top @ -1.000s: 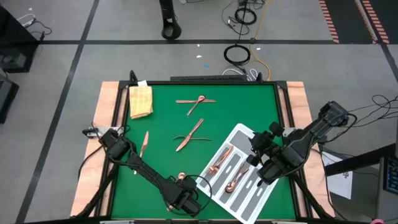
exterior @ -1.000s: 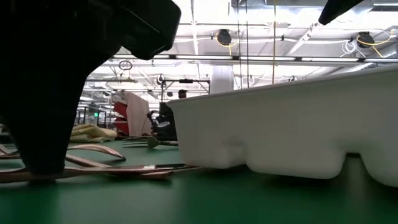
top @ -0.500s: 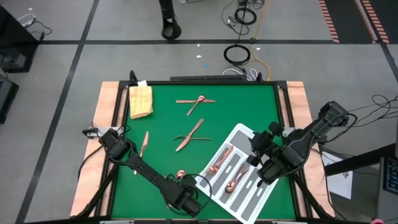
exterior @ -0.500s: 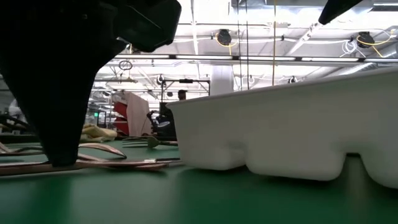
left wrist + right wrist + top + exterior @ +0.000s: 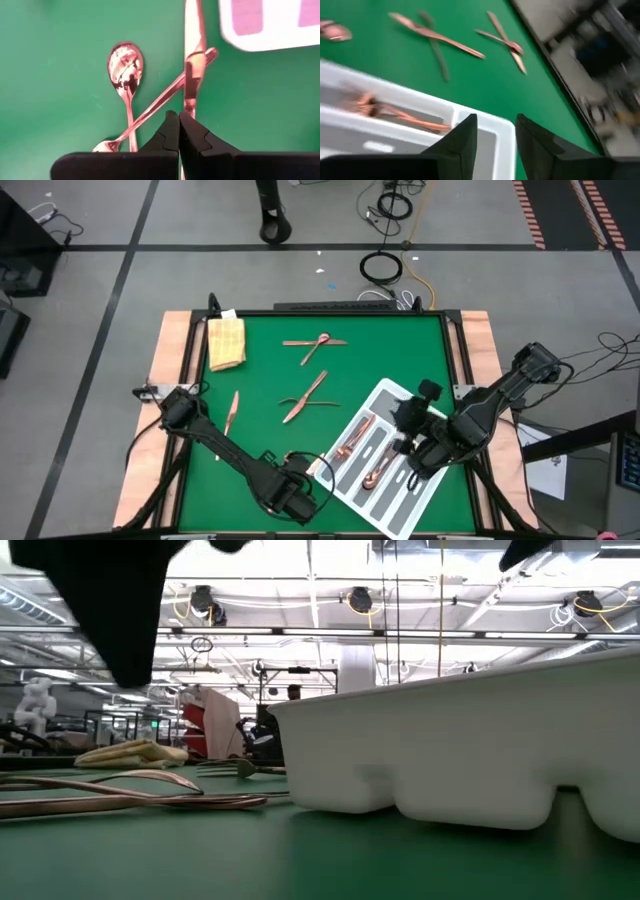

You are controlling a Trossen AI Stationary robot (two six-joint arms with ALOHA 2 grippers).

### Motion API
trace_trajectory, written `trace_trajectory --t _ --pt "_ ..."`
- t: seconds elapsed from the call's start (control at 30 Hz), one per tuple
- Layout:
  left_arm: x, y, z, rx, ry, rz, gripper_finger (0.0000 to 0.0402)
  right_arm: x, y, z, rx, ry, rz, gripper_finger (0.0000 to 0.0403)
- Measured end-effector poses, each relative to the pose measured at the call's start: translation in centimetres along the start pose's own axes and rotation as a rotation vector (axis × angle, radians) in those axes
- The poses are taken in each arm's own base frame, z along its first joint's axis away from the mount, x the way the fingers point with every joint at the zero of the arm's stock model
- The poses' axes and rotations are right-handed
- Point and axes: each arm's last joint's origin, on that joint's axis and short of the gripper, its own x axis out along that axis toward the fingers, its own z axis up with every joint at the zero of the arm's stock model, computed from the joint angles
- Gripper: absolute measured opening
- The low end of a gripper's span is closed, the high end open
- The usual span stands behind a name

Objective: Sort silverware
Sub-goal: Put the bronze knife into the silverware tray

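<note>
Silverware (image 5: 131, 75) crossed beneath the empty, closed left gripper (image 5: 178, 131) shows in its wrist view and the low view; right gripper (image 5: 492, 131) stands apart over the tray (image 5: 485, 130), empty.

High cam looks straight down on the whole table. Low cam sits at mat level just beside the tray (image 5: 450, 740), facing the room. My wrist cams are close in: left faces down beside the tray (image 5: 270, 22), right across the tray (image 5: 420, 107).
</note>
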Motion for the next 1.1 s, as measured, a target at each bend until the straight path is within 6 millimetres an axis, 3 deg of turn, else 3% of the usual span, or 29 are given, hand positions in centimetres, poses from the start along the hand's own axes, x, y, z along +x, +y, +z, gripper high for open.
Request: trace_trajectory --t 0.17,0.37,0.53,0.73,0.9,1.1 --pt "-4.4 1.5 -0.4 0.039 -0.021 -0.084 0.0001 1.3 1.3 2.7 -0.114 -0.074 0.172 0.0159" --pt "-10.1 5.3 -2.4 0.058 -0.022 -0.102 0.0 3.3 2.1 6.1 -0.159 -0.205 0.352 0.0203" --pt "-13.4 8.6 -3.9 0.0 -0.055 -0.073 0.0 6.5 5.4 7.6 -0.214 -0.203 0.478 0.0211" --pt "-15.3 10.1 -5.1 0.005 -0.106 -0.123 0.0 7.9 9.5 10.5 -0.317 -0.164 0.62 0.0202" --pt "-15.4 10.2 -5.5 0.016 -0.116 -0.128 0.0 8.6 12.4 13.1 -0.415 -0.147 0.678 0.0202" --pt "-15.5 10.2 -5.8 0.067 -0.118 -0.127 0.0 10.8 16.4 14.5 -0.494 -0.153 0.732 0.0201"
